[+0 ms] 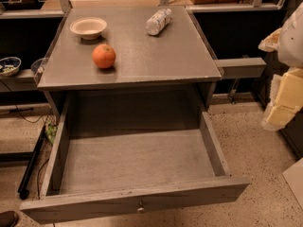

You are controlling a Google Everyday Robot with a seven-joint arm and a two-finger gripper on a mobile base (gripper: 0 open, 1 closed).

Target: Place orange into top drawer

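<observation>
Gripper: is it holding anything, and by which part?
Nothing appears held. The gripper hangs at the right edge, apart from the orange, which lies on the tabletop.

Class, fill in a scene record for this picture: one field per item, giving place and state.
top drawer: pulled open, nothing inside
orange: on tabletop, front left, outside top drawer
bowl: on tabletop, behind orange
bottle: lying on its side, tabletop rear
gripper: right edge of view, away from orange
</observation>
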